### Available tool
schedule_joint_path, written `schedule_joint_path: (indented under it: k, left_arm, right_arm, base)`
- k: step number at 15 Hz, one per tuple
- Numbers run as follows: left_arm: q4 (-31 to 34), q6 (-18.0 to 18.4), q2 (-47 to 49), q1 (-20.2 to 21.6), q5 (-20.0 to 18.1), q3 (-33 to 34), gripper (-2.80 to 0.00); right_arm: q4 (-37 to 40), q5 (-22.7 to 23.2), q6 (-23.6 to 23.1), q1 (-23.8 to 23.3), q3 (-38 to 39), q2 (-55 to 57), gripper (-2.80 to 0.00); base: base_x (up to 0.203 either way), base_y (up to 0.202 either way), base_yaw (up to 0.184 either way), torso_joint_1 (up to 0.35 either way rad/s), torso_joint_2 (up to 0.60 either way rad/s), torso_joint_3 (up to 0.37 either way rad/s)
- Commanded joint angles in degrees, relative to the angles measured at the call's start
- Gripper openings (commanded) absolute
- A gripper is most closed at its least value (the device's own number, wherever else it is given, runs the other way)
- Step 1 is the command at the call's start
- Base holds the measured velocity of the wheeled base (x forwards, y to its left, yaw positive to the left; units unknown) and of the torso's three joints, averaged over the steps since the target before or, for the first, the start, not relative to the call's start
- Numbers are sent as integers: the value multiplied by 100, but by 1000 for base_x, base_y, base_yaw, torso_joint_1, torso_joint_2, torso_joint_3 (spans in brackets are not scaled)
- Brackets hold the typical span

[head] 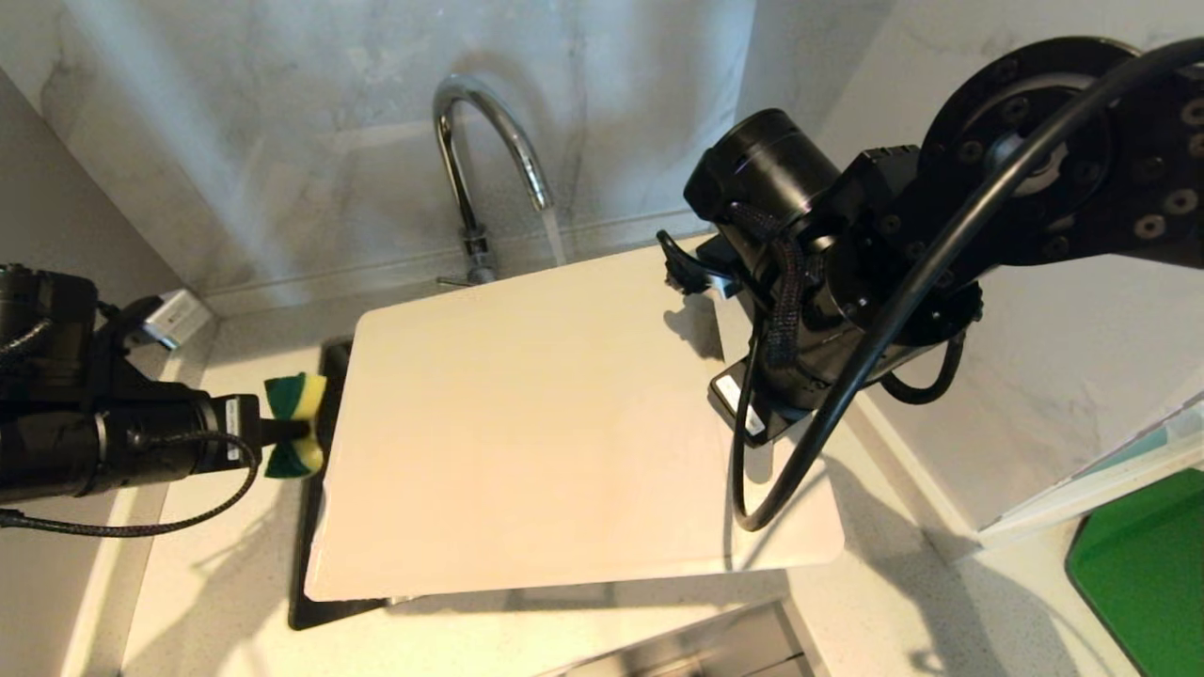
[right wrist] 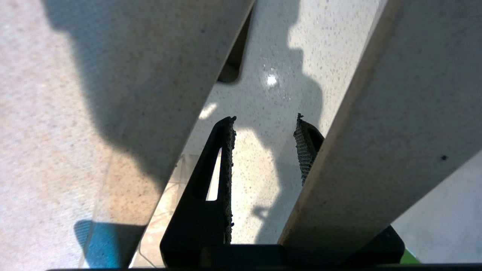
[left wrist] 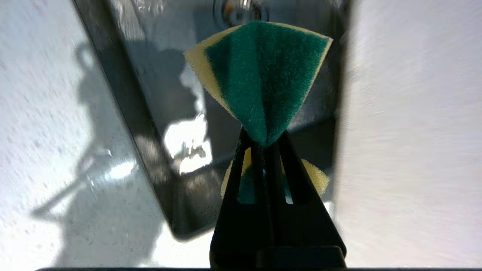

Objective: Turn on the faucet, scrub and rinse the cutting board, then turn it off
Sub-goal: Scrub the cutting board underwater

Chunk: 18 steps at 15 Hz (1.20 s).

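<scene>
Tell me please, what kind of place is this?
Most likely a home kitchen sink area: a tall chrome gooseneck faucet runs water, a dark sink basin is set in a pale speckled stone countertop, and marble-look panels line the wall.

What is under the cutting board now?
Under the cutting board a dark sink shows along its left edge, beside the sponge. The board covers the rest of the sink, so its contents cannot be seen.

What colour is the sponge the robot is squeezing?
The sponge is dark green on one face with yellow foam behind, clearest in the left wrist view.
</scene>
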Motion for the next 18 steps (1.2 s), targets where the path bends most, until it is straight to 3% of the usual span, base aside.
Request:
schedule_joint_path:
  k: [1, 4, 7, 12, 15, 18]
  left_arm:
    - [13, -38, -154, 73, -5, -353, -280]
    - [264, -65, -160, 328, 1, -1176, -280]
    - [1104, -173, -269, 274, -36, -2019, -280]
    - [1860, -915, -417, -1780, 129, -2204, -280]
    - [1929, -1223, -161, -2996, 803, -2204, -280]
    - [1938, -1326, -85, -3759, 1113, -2049, -280]
  right_arm:
    - [30, -20, 12, 1, 26, 30, -280]
    - [30, -20, 16, 1, 71, 39, -280]
    - [4, -20, 12, 1, 66, 120, -280]
    - [4, -20, 18, -8, -86, 295, -280]
    - [4, -20, 15, -14, -327, 344, -280]
    - [4, -20, 18, -95, -451, 417, -280]
  base:
    - [0, 0, 0, 0, 0, 0]
    - [0, 0, 0, 0, 0, 0]
    - [0, 0, 0, 0, 0, 0]
    - [0, 0, 0, 0, 0, 0]
    - [0, 0, 0, 0, 0, 0]
    - [0, 0, 0, 0, 0, 0]
